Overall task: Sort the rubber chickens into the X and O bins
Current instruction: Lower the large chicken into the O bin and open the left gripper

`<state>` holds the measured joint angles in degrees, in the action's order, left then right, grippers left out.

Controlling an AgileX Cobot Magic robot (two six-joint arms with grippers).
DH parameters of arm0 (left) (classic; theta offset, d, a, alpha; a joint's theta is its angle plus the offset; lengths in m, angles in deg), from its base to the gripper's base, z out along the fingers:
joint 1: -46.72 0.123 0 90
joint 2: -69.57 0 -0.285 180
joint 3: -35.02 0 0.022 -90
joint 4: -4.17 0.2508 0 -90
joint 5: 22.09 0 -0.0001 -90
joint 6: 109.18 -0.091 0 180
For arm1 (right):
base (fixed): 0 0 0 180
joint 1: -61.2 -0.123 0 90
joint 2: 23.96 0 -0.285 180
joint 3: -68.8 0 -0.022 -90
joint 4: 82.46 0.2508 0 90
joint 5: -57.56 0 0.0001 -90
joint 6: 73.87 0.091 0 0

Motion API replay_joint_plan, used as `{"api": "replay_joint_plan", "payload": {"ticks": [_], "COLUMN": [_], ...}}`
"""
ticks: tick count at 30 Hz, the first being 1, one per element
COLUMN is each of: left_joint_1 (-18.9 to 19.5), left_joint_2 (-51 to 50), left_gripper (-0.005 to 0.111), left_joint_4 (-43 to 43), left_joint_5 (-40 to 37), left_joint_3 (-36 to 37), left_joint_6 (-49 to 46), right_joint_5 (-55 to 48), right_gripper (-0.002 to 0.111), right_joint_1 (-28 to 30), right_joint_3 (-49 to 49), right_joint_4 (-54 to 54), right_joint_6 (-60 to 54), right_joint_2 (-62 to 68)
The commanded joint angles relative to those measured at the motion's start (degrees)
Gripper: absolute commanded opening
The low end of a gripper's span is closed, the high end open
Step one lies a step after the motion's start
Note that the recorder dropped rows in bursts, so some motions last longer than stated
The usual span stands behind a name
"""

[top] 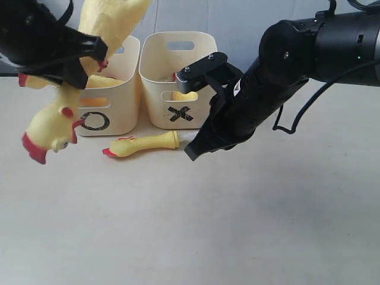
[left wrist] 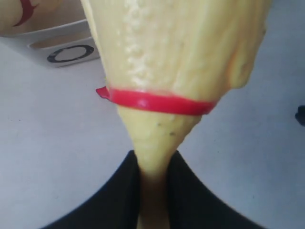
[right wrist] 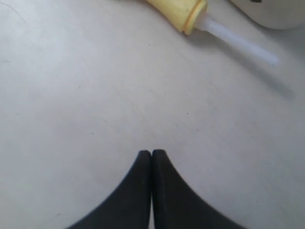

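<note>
Yellow chicken [left wrist: 176, 57] pinched between left fingers [left wrist: 114, 200] (head dangling).

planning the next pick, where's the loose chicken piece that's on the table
In the exterior view the chicken piece lies on the table left of centre, just in front of the O bin and X bin.

The left arm's black pincer [left wrist: 152, 164] hung raised, its jaws clamped on the narrow neck of a long yellow rubber chicken [left wrist: 181, 52]. The right arm's black pincer [right wrist: 151, 153] angled downward, jaws pressed together.
</note>
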<state>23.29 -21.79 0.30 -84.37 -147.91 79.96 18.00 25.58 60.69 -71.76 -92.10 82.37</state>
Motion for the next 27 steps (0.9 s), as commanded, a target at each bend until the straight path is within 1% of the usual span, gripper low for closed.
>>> {"api": "replay_joint_plan", "payload": {"ticks": [1, 3, 9, 13, 17, 27], "left_joint_1": [2.0, 3.6, 8.2, 10.8, 11.6, 11.9], "left_joint_2": [-6.3, -8.8, -13.8, -16.2, -18.8, -23.6], "left_gripper": [0.0, 0.0, 0.0, 0.0, 0.0, 0.0], "left_joint_4": [0.5, -0.3, -3.0, -8.7, -14.0, -13.8], "left_joint_5": [-4.7, -7.5, -7.7, -7.7, -7.7, -7.7], "left_joint_3": [-7.7, -10.7, -16.7, -19.0, -19.3, -19.3], "left_joint_6": [2.8, 2.8, 4.3, 4.2, 3.6, 3.7], "right_joint_5": [1.3, 1.5, 2.0, 2.4, 2.6, 2.8], "right_gripper": [-0.001, -0.001, -0.001, -0.001, -0.001, -0.001], "right_joint_1": [0.2, 0.2, 0.2, 0.2, 0.2, 0.2], "right_joint_3": [-0.2, -0.2, -0.2, -0.2, -0.2, -0.2], "right_joint_4": [1.7, 2.1, 5.3, 6.5, 6.7, 6.7], "right_joint_6": [-0.1, -0.1, 0.1, 0.1, -0.2, -0.5], "right_joint_2": [-0.7, -0.7, -0.7, -0.7, -0.7, -0.7]}}
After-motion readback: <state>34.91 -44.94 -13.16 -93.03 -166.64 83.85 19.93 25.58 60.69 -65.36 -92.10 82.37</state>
